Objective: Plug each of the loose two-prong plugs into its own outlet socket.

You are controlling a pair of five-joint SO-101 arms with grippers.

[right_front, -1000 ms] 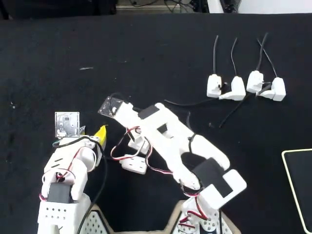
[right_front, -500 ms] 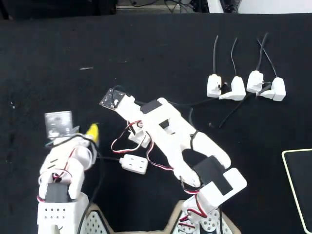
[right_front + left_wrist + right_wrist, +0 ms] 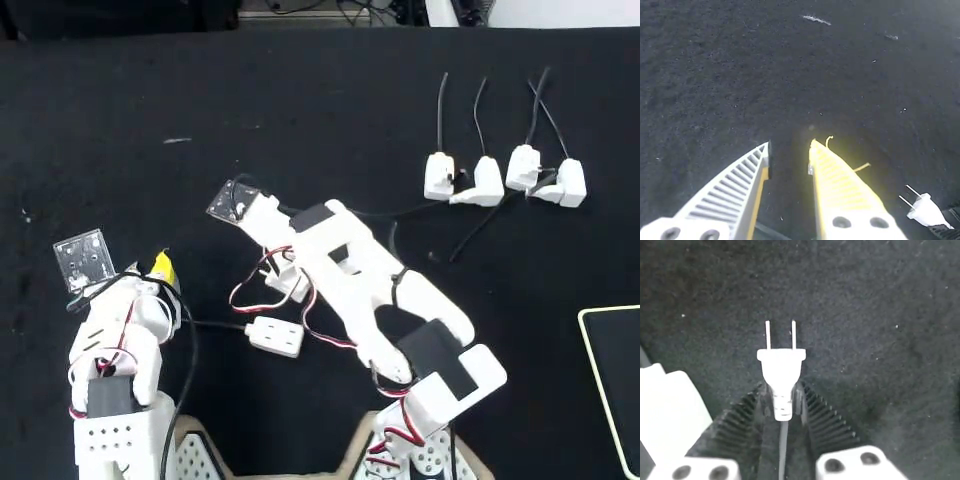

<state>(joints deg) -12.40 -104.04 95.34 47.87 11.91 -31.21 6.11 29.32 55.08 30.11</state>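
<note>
You have the left arm (image 3: 115, 340) at the near left of the black table (image 3: 300, 100). The right arm (image 3: 345, 280) angles inward beside a white outlet block (image 3: 275, 336). Four white corded connectors (image 3: 500, 178) line up far right.

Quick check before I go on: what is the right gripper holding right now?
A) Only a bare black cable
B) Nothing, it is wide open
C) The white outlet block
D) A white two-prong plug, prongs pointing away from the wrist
D: in the right wrist view the right gripper is shut on the white two-prong plug, whose two prongs stick out ahead of it.
</note>
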